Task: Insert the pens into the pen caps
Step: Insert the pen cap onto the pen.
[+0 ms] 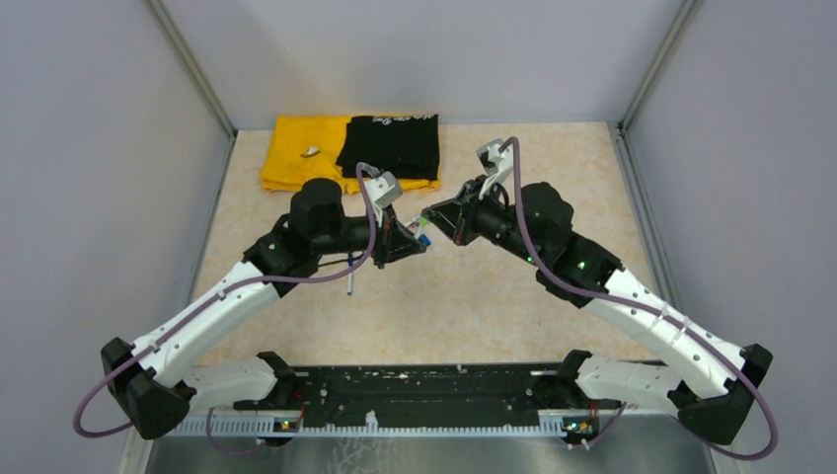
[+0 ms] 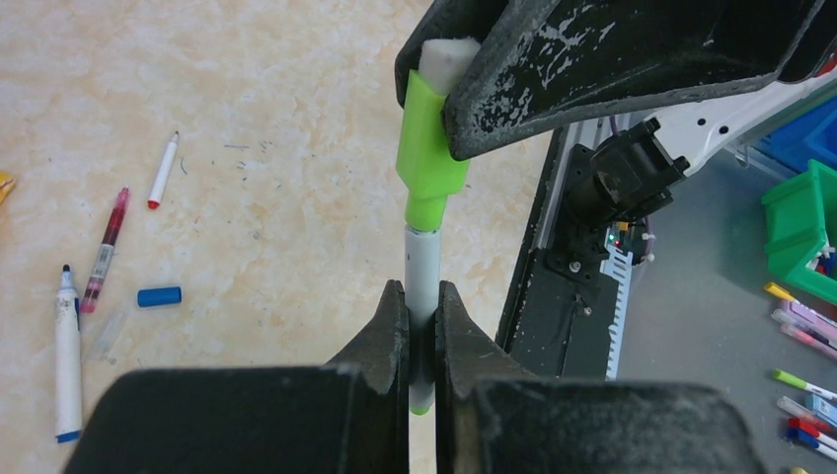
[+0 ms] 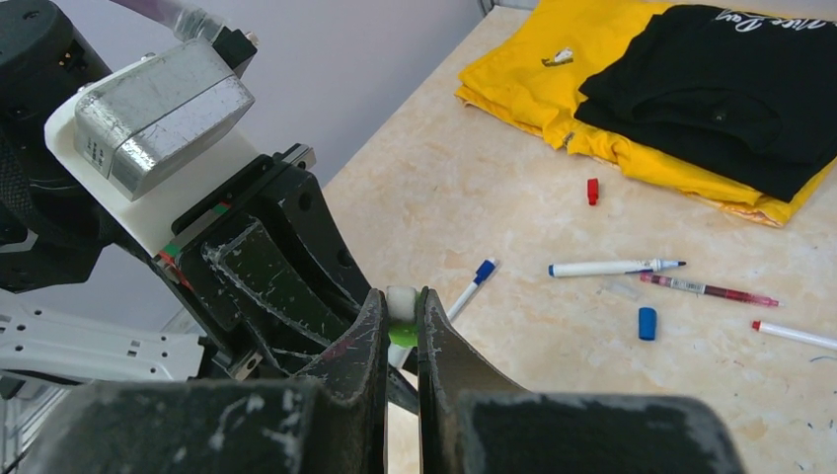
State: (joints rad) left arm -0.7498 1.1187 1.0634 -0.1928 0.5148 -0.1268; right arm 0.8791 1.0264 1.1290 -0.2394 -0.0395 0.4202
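Your left gripper [image 2: 421, 308] was clamped on a slim white-barrelled marker pen [image 2: 422, 265], its tip entering the lime-green plastic cap [image 2: 430, 163] pinched in your right gripper [image 3: 400, 314]. Left undone: a maroon pen [image 2: 106, 252], two white ones and a small blue cap [image 2: 159, 296], all loose on the beige tabletop [image 2: 296, 148].

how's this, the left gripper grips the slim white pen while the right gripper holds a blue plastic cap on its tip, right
Not quite. The plastic cap held by the right gripper is bright green, not blue; the left wrist view shows it. The left gripper does grip the slim white pen, with that cap on its tip.
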